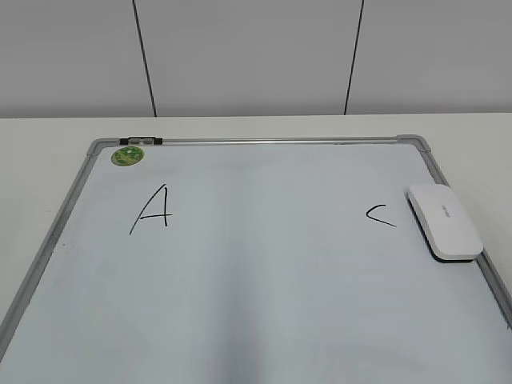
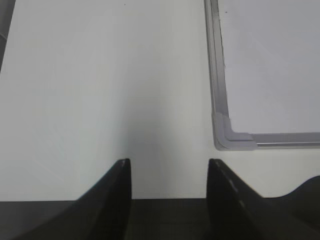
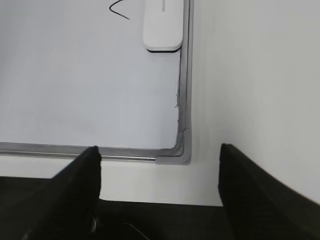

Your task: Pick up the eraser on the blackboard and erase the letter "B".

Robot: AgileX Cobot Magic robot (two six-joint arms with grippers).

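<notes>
Eraser [image 1: 445, 221] rests on whiteboard [image 1: 264, 142] by "C" [image 1: 381, 215]; no "B" visible; both arms' fingers apart, holding nothing.

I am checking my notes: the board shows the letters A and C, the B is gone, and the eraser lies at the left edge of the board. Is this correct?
Not quite. The eraser lies at the right edge of the whiteboard, beside the C, as the exterior view shows. The rest holds: only the A and C are there, no B.

Left end effector [image 2: 169, 172] with two matte black curved fingers tapering to blunt tips, right end effector [image 3: 160, 162] with broader black fingers
</notes>
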